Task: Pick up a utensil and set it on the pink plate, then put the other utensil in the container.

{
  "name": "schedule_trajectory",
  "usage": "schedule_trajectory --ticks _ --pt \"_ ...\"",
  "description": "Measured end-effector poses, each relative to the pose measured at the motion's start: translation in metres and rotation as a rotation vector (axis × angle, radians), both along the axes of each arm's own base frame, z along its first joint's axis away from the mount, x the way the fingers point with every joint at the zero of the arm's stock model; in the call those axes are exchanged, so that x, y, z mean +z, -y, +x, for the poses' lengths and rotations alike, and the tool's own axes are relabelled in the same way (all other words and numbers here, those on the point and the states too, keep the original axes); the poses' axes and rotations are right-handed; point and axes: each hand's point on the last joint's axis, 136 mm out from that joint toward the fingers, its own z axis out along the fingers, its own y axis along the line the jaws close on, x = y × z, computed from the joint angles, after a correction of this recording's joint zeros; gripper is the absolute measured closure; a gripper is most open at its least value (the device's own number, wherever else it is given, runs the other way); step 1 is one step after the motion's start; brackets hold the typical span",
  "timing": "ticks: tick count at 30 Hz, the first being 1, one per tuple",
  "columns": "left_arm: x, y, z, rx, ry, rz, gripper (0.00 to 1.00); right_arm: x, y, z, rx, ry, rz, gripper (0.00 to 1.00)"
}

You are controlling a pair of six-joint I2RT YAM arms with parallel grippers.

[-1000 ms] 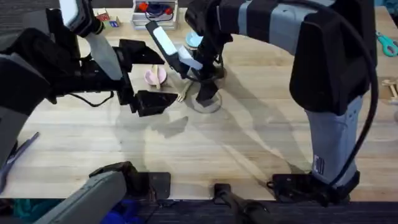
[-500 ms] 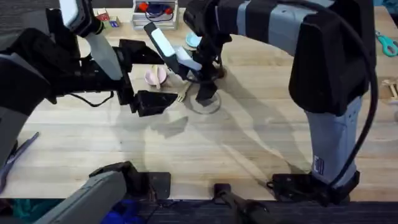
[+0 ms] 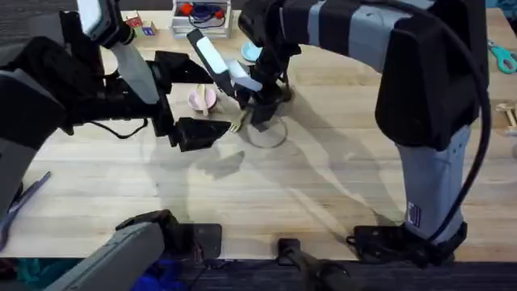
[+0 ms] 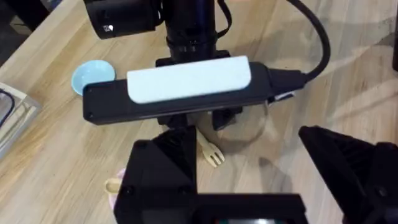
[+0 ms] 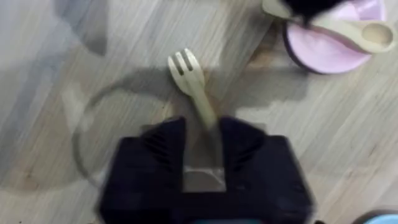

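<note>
overhead: my right jaws [image 3: 257, 111] are down on the table [image 3: 323, 186] beside the pink plate [image 3: 201, 99]; my left jaws [image 3: 194, 97] are spread wide near it.
left wrist: fork [image 4: 211, 151] tines poke out below my right arm.
right wrist: jaws pinching the fork [image 5: 194, 84] handle; the spoon [image 5: 348, 28] is lying across the pink plate [image 5: 329, 50].

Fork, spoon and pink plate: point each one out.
fork [image 5: 189, 76], right wrist view, on the neck just below the tines.
spoon [image 5: 372, 32], right wrist view, on its rounded bowl.
pink plate [image 5: 333, 53], right wrist view, on bare rim.
</note>
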Motion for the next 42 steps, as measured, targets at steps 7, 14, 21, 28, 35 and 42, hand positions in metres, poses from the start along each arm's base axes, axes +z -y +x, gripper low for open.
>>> schedule_trajectory --ticks 7,14,21,28,35,42 --pt "0.000 0.000 0.000 0.000 0.000 0.000 0.008 0.002 -0.002 0.003 0.001 0.013 0.009 0.966" --pt "0.000 0.000 0.000 0.000 0.000 0.000 0.008 0.002 -0.002 0.004 -0.001 0.012 0.010 0.972" --pt "0.000 0.000 0.000 0.000 0.000 0.000 0.008 0.002 0.003 0.006 -0.013 0.006 0.010 0.971" --pt "0.000 0.000 0.000 0.000 0.000 0.000 0.008 0.007 0.013 0.021 -0.049 0.018 0.019 0.970" --pt "0.000 0.000 0.000 0.000 0.000 0.000 0.008 0.030 0.008 0.035 -0.065 0.048 0.087 0.970" --pt "0.000 0.000 0.000 0.000 0.000 0.000 0.008 0.068 0.002 0.042 -0.063 0.114 0.149 0.970"
